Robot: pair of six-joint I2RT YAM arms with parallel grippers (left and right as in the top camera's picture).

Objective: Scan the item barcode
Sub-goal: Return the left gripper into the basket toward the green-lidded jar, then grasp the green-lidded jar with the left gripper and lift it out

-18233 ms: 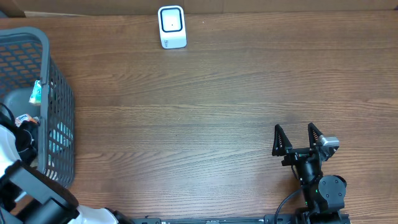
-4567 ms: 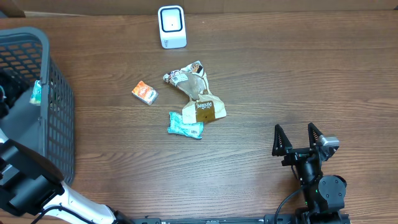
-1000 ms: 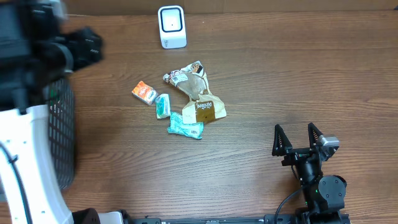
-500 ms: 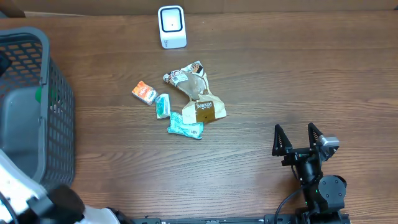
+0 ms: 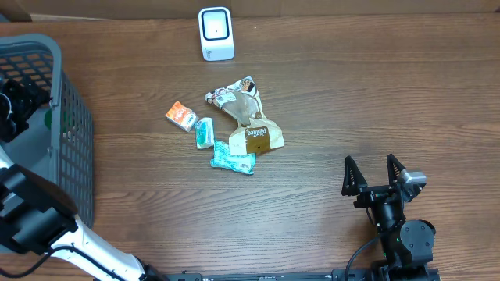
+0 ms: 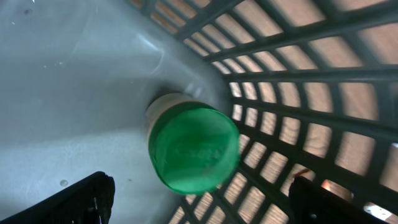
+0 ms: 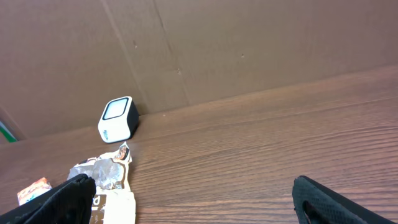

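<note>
Jaws on my left gripper (image 6: 202,202) stand wide apart with nothing between them. They hang over a green-lidded jar (image 6: 194,149) that stands upright in a corner of the grey basket (image 5: 74,133), so I judge it the next item to fetch. My right gripper (image 5: 369,168) sits parked, spread wide and empty. The white scanner (image 5: 216,33) waits at the far edge. A few seconds back the small teal packet (image 5: 205,133) beside the orange packet (image 5: 181,115) wasn't on the table. A second ago my left arm was raised above the basket; now it is down inside.
</note>
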